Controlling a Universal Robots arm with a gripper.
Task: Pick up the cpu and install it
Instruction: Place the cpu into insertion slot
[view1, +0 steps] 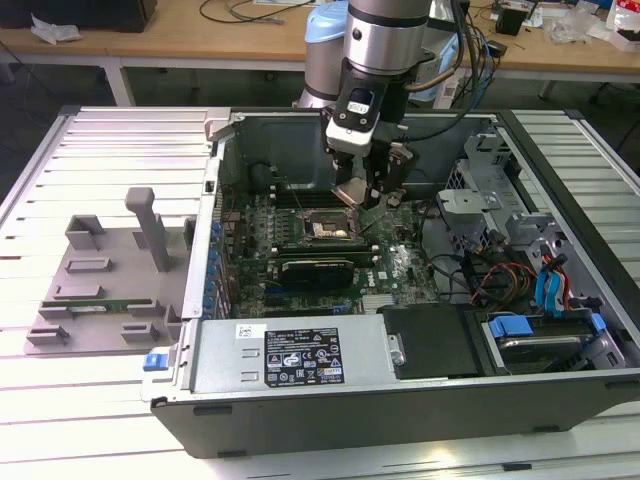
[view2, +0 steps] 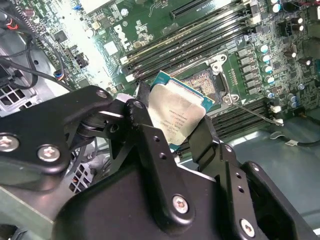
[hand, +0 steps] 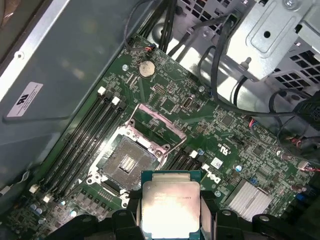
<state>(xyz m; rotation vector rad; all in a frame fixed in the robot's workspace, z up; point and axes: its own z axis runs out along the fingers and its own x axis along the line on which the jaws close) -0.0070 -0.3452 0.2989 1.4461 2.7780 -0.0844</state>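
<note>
My gripper (view1: 372, 196) hangs inside the open computer case, shut on the cpu (hand: 171, 208), a flat square chip with a silver-grey metal top and a thin teal edge. In the second wrist view the cpu (view2: 176, 116) sits clamped between two black fingers (view2: 146, 131), tilted above the motherboard. The open cpu socket (hand: 125, 162) lies just beyond the chip, its metal load frame (hand: 161, 125) swung up. In the exterior view the socket (view1: 326, 228) is below and slightly toward that view's left of the gripper.
Memory slots (hand: 82, 145) flank the socket. A drive cage (view1: 500, 205) and loose cables (view1: 505, 280) crowd the case on the exterior view's right. A grey fixture tray (view1: 105, 275) holding a green memory stick (view1: 95, 307) sits outside the case on the left.
</note>
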